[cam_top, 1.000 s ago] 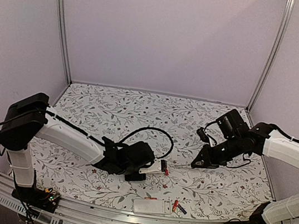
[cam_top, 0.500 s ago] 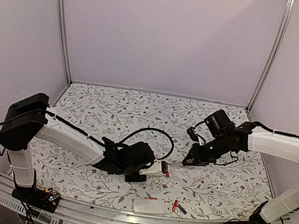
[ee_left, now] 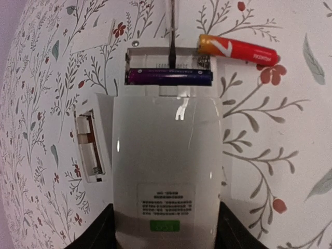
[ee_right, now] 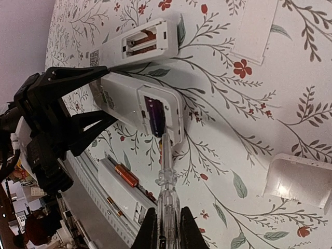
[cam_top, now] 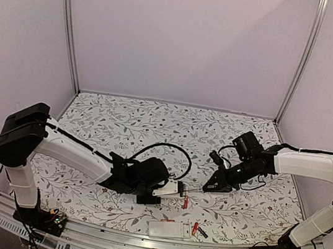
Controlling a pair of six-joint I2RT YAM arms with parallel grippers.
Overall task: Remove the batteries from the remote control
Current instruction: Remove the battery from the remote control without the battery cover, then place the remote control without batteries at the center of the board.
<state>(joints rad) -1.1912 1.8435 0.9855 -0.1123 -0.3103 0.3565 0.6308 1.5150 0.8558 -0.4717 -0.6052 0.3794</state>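
My left gripper (cam_top: 157, 189) (ee_left: 165, 231) is shut on a white remote (cam_top: 168, 188) (ee_left: 166, 166) that lies face down on the table. Its battery bay is open, with one dark purple battery (ee_left: 170, 77) (ee_right: 154, 116) still inside. A red-orange battery (ee_left: 238, 49) (cam_top: 184, 200) lies on the table just outside the bay. My right gripper (cam_top: 212, 185) (ee_right: 168, 236) is shut on a clear thin tool (ee_right: 168, 194). The tool's dark tip (ee_left: 171, 36) reaches into the bay next to the purple battery.
A second white remote (ee_left: 93, 145) (ee_right: 137, 44) with an open empty bay lies beside the held one. Loose white covers (ee_right: 254, 28) (ee_right: 298, 179) lie nearby. Another remote (cam_top: 169, 229) sits at the front edge, with a red battery (cam_top: 195, 228) and a dark battery (cam_top: 202, 232).
My right gripper has moved left and lower with the tool, bringing its tip to the remote's bay. The red-orange battery has shifted a little toward the front. The left arm has barely moved.
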